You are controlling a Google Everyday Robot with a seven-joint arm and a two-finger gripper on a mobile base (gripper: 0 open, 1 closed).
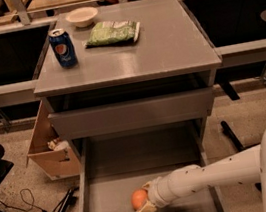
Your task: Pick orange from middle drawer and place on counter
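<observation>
The orange (138, 198) lies on the floor of the open middle drawer (126, 157), near its front and left of centre. My gripper (144, 200) reaches in from the right on a white arm (210, 176). It sits right against the orange's right side, down at the drawer floor. The counter (163, 42) is the grey top of the cabinet, above and behind the drawer.
On the counter stand a blue soda can (63, 47), a pale bowl (81, 16) and a green snack bag (112, 32). A shut drawer front (132, 114) overhangs the open drawer. A cardboard box (49, 152) and cables (18, 208) are on the floor at the left.
</observation>
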